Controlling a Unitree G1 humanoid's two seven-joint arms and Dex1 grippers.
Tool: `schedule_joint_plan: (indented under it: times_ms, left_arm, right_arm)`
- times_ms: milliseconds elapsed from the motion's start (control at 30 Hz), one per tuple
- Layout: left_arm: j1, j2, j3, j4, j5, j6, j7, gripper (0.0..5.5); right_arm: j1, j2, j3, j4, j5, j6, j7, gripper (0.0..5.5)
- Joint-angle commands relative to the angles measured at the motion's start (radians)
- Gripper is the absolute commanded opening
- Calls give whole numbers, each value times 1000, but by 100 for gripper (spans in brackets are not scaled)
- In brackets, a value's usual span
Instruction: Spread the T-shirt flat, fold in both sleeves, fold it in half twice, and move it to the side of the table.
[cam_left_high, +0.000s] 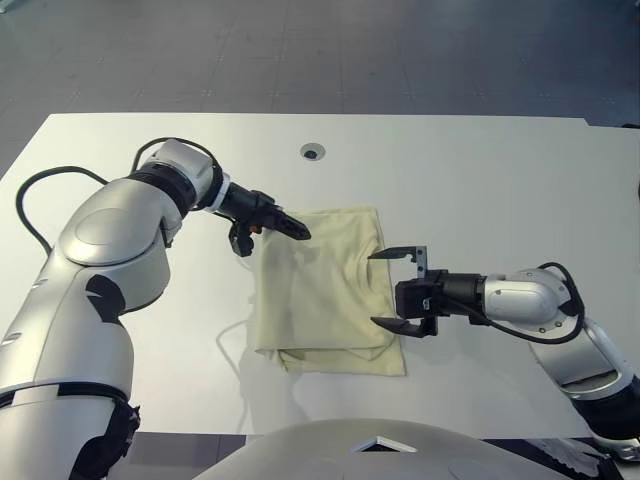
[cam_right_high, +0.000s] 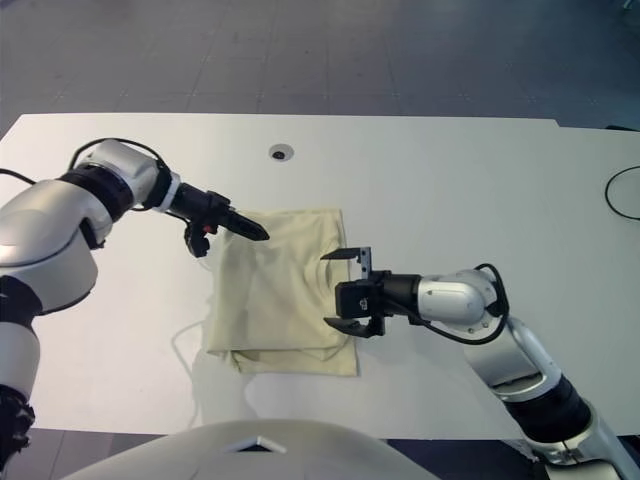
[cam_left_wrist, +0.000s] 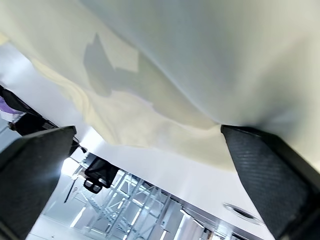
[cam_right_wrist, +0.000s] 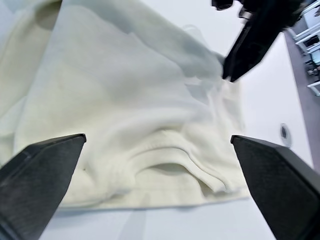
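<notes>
A pale yellow T-shirt (cam_left_high: 320, 290) lies folded into a rough rectangle in the middle of the white table (cam_left_high: 480, 170). Its collar (cam_right_wrist: 170, 162) faces my right arm. My left gripper (cam_left_high: 272, 234) is at the shirt's far left corner, open, with one dark fingertip (cam_right_wrist: 235, 70) resting on the cloth there. My right gripper (cam_left_high: 395, 288) hovers at the shirt's right edge beside the collar. It is open, with both fingers spread wide and nothing between them. The room beyond shows in the space between the left fingers (cam_left_wrist: 270, 185) in the left wrist view.
A small round grommet hole (cam_left_high: 313, 152) sits in the table beyond the shirt. A black cable loop (cam_right_high: 622, 190) lies at the table's right edge. Bare tabletop surrounds the shirt on every side.
</notes>
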Motion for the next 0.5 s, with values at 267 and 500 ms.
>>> schedule_joint_plan:
  times_ms: [267,500]
  left_arm:
    - [-63,320,186,-322,-224,-183,43,540]
    - [261,543,380,-541,-717,-556,-352,540]
  right_arm:
    - [125,-66,-183,-132,166,69,8,539]
    - [330,-133,-312,-65,140,-164,24,539]
